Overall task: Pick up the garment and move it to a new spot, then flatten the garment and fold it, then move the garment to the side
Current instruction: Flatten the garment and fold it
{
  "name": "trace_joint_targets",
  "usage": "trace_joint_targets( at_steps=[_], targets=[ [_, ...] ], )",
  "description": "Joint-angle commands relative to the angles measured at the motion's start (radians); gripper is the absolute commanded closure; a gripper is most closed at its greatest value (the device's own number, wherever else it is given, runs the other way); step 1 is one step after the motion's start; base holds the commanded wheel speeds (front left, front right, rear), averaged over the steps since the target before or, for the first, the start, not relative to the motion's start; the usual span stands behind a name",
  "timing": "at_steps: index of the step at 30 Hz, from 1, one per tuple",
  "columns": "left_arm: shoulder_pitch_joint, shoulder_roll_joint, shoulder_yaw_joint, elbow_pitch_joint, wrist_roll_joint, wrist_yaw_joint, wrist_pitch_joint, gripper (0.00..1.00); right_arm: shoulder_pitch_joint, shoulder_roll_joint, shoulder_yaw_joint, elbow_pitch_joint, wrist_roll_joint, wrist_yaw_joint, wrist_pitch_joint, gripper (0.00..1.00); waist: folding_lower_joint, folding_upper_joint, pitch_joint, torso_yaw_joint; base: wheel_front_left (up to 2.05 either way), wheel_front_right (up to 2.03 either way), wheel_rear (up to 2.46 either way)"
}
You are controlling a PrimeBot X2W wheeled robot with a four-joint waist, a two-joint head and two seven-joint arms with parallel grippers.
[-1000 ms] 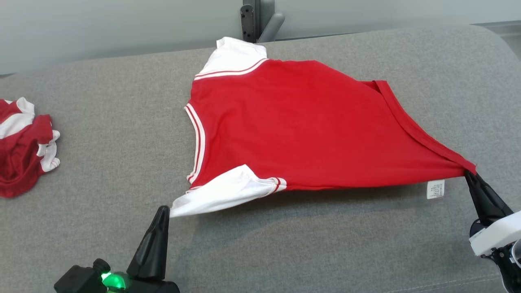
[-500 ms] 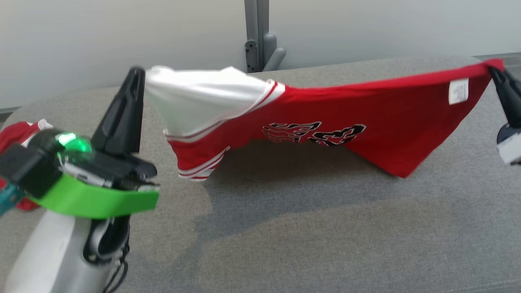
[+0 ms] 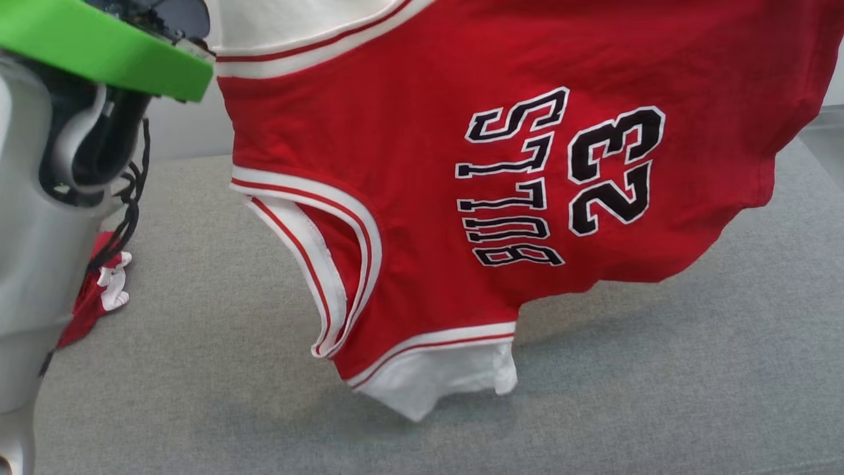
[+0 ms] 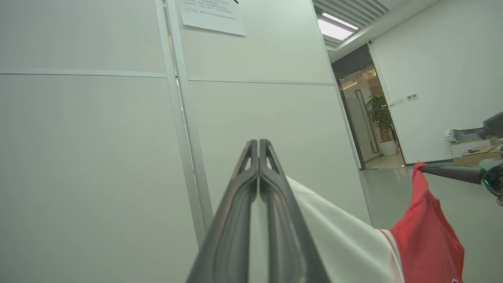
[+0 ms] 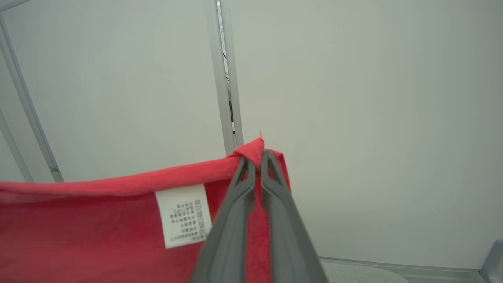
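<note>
The garment (image 3: 461, 165) hangs between my left gripper (image 4: 258, 142) and right gripper (image 5: 257, 154), over the cushion (image 3: 198, 396). A second garment (image 3: 99, 300) lies left, behind my forearm (image 3: 26, 264).

Pale panel wall (image 4: 98, 157) ahead of left hand (image 4: 258, 141). Open doorway (image 4: 361, 98) and potted plant (image 4: 379, 114) off to its right. Overhead there, ceiling light (image 4: 337, 28) lit.

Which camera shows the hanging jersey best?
Head view: the jersey hangs with its lettered front facing the camera. Left wrist view shows a white sleeve and red edge; right wrist view its red hem and label.
</note>
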Motion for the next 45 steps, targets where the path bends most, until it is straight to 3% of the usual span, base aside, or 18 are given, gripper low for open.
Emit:
trace_joint_targets(
  at_steps=[1, 7, 13, 16, 20, 22, 24, 27, 36, 40, 45],
  targets=[
    [-0.026, 0.007, -0.007, 0.021, -0.016, -0.002, 0.015, 1.00, -0.014, -0.001, 0.012, 0.008, -0.002, -0.001, 0.016, 1.00, 0.0001, 0.0000, 0.010, -0.005, 0.00, 0.00, 0.00],
    [-0.178, -0.023, -0.034, 0.182, -0.088, -0.002, 0.119, 1.00, -0.135, 0.043, 0.056, 0.093, -0.018, -0.001, 0.090, 1.00, 0.0001, 0.0000, 0.130, -0.023, 0.00, 0.00, 0.00],
    [-0.452, -0.090, -0.089, 0.378, -0.040, -0.002, 0.118, 1.00, -0.364, 0.155, 0.059, 0.262, -0.105, -0.001, 0.060, 1.00, 0.0001, 0.0000, 0.410, -0.039, 0.00, 0.00, 0.00],
    [-0.622, -0.105, -0.123, 0.502, 0.064, 0.000, 0.019, 1.00, -0.513, 0.230, 0.063, 0.359, -0.196, -0.001, -0.052, 1.00, 0.0001, 0.0000, 0.548, -0.064, 0.00, 0.00, 0.00],
    [-0.814, -0.147, -0.132, 0.640, 0.201, 0.048, -0.164, 1.00, -0.687, 0.321, 0.022, 0.503, -0.307, -0.001, -0.297, 1.00, 0.0001, 0.0000, 0.686, -0.092, 0.00, 0.00, 0.00],
    [-0.885, -0.159, -0.124, 0.662, 0.255, 0.053, -0.187, 1.00, -0.756, 0.334, 0.028, 0.551, -0.375, -0.001, -0.392, 1.00, 0.0001, 0.0000, 0.751, -0.092, 0.00, 0.00, 0.00],
    [-0.931, -0.155, -0.074, 0.598, 0.305, 0.061, -0.191, 1.00, -0.808, 0.348, 0.027, 0.579, -0.426, -0.001, -0.435, 1.00, 0.0001, 0.0000, 0.812, -0.090, 0.00, 0.00, 0.00],
    [-0.883, -0.158, 0.020, 0.467, 0.380, 0.058, -0.190, 1.00, -0.847, 0.349, -0.030, 0.554, -0.487, -0.001, -0.447, 1.00, 0.0001, 0.0000, 0.893, -0.071, 0.00, 0.00, 0.00],
    [-0.530, -0.220, 0.243, 0.201, 0.447, 0.000, -0.190, 1.00, -0.621, 0.393, -0.158, 0.449, -0.558, -0.001, -0.448, 1.00, 0.0001, 0.0000, 0.974, -0.006, 0.00, 0.00, 0.00],
    [-0.380, -0.221, 0.235, 0.107, 0.399, -0.002, -0.190, 1.00, -0.529, 0.400, -0.161, 0.419, -0.546, -0.001, -0.448, 1.00, 0.0001, 0.0000, 0.953, 0.000, 0.00, 0.00, 0.00],
    [-0.071, -0.162, 0.173, -0.059, 0.296, -0.002, -0.190, 1.00, -0.326, 0.391, -0.154, 0.379, -0.514, -0.001, -0.447, 1.00, 0.0001, 0.0000, 0.846, 0.006, 0.00, 0.00, 0.00]
  ],
)
